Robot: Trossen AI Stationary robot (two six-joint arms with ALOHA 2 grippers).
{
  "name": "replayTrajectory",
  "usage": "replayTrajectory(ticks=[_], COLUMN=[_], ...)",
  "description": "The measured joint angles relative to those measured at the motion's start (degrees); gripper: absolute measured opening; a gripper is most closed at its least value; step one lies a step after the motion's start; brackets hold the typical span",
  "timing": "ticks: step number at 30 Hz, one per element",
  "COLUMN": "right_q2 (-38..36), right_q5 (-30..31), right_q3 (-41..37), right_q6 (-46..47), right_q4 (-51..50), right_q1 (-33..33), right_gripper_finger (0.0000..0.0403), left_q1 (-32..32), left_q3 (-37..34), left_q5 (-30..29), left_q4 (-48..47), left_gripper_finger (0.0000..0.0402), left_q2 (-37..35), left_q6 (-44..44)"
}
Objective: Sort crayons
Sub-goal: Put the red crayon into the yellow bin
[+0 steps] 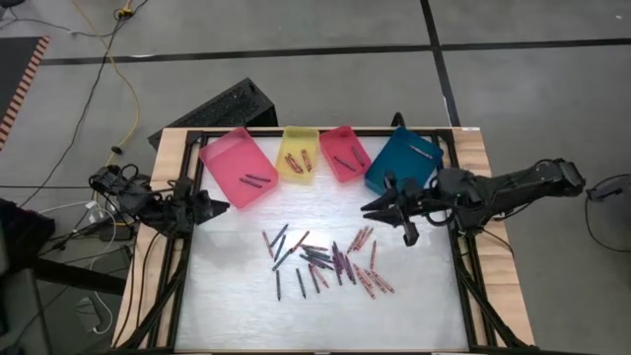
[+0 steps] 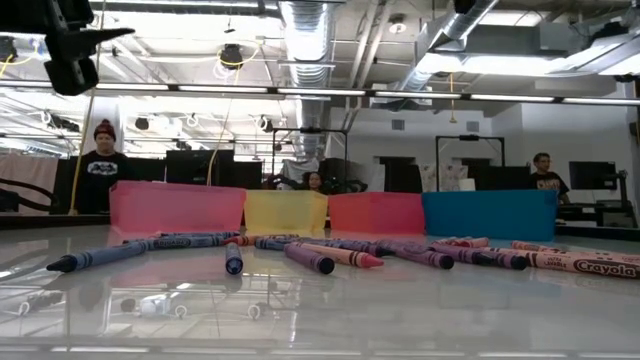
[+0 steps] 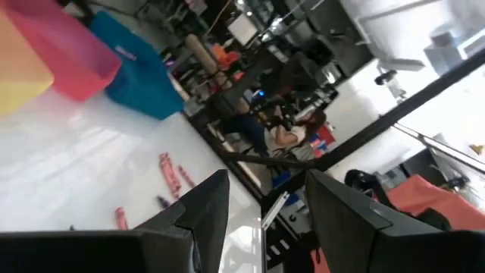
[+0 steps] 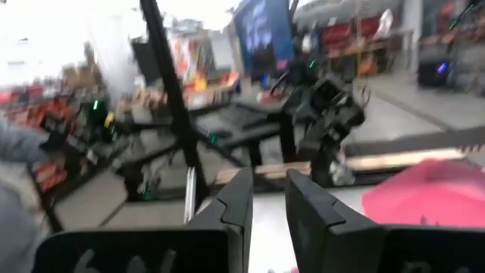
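Crayons (image 1: 325, 261) lie scattered in a loose heap at the middle of the white worktop (image 1: 237, 306), while four trays line its far edge: a pink tray (image 1: 237, 168), a yellow tray (image 1: 299, 155), a red tray (image 1: 345, 153) and a blue tray (image 1: 406, 158), each already holding at least one stick. The right gripper (image 1: 373, 209) hangs above the worktop just in front of the blue tray, its fingers a narrow gap apart with nothing between them. The left gripper (image 1: 222, 207) waits near the left edge, beside the pink tray, fingers apart and empty. Risk lies in the pile itself: the sticks overlap and cross, so a descent could nudge neighbours aside, pinch two at once, or send one rolling over the glossy surface. The worktop sits in a wooden frame on a grey tiled floor with cables; beyond it, an open workshop with people (image 2: 104, 165) at desks.
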Motion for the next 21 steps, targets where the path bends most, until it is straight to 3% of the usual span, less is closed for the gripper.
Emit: replayTrajectory(ticks=[4, 14, 18, 21], right_q2=[-0.5, 4.2, 6.4, 7.6], right_q5=[1.7, 1.7, 1.6, 1.5], right_q3=[-4.1, -5.5, -5.5, -5.5], right_q6=[3.8, 21.6, 23.8, 21.6], right_q4=[4.6, -4.9, -5.8, -0.9], right_q1=[0.0, 0.1, 1.1, 1.8], right_gripper_finger=[0.0082, 0.0082, 0.0082, 0.0082], left_q1=[0.0, 0.3, 0.3, 0.3], left_q3=[0.0, 0.0, 0.0, 0.0], left_q5=[2.4, 0.8, -0.3, -0.5], left_q4=[-0.6, -4.6, -9.5, -11.4], left_gripper_finger=[0.0165, 0.0165, 0.0165, 0.0165], left_q2=[0.0, 0.0, 0.0, 0.0], left_q6=[3.9, 6.4, 2.4, 1.1])
